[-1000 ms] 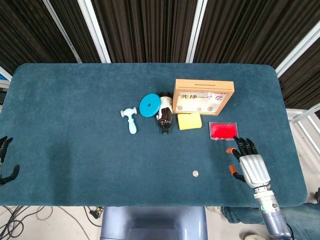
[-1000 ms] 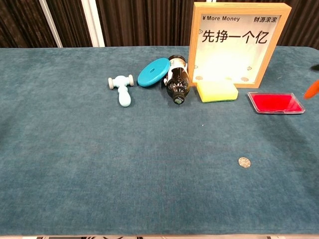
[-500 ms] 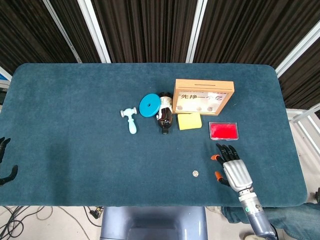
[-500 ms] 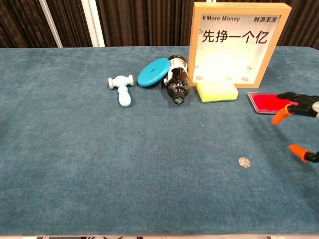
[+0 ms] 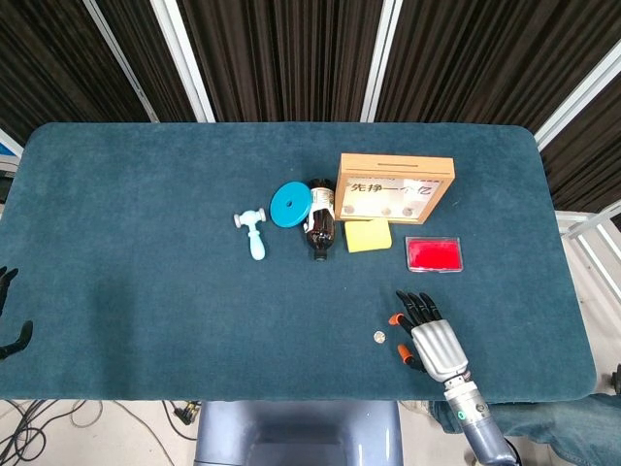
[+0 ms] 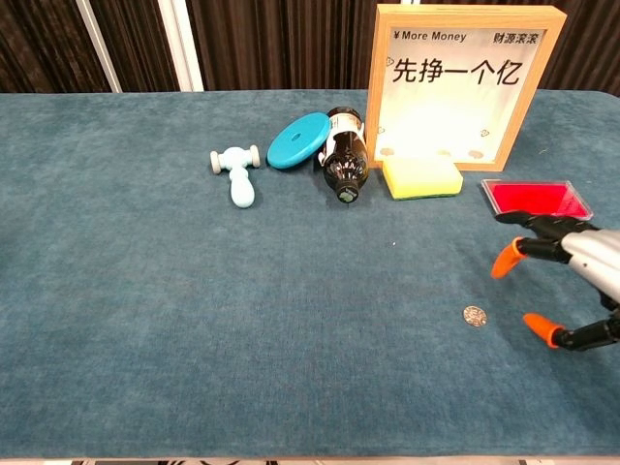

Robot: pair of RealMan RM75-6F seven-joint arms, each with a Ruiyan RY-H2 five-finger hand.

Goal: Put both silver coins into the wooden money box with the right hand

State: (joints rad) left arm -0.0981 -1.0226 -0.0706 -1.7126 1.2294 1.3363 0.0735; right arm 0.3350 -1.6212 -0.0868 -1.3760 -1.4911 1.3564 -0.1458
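Note:
One silver coin (image 5: 379,337) (image 6: 474,316) lies flat on the blue cloth near the table's front edge; I see no second coin. The wooden money box (image 5: 395,186) (image 6: 463,82) stands upright at the back, with a slot in its top. My right hand (image 5: 430,337) (image 6: 567,277) hovers just right of the coin, fingers spread and orange-tipped, holding nothing and not touching the coin. My left hand (image 5: 8,325) shows only at the left edge of the head view, fingers apart and empty.
A yellow sponge (image 5: 368,235) (image 6: 421,178) and a red tray (image 5: 435,254) (image 6: 536,198) lie in front of the box. A brown bottle (image 5: 320,225) (image 6: 343,166), a blue disc (image 5: 290,205) and a light-blue toy hammer (image 5: 254,233) lie left of it.
My right hand has moved left and toward the front edge, from beside the red tray to right beside the coin. The coin has not moved.

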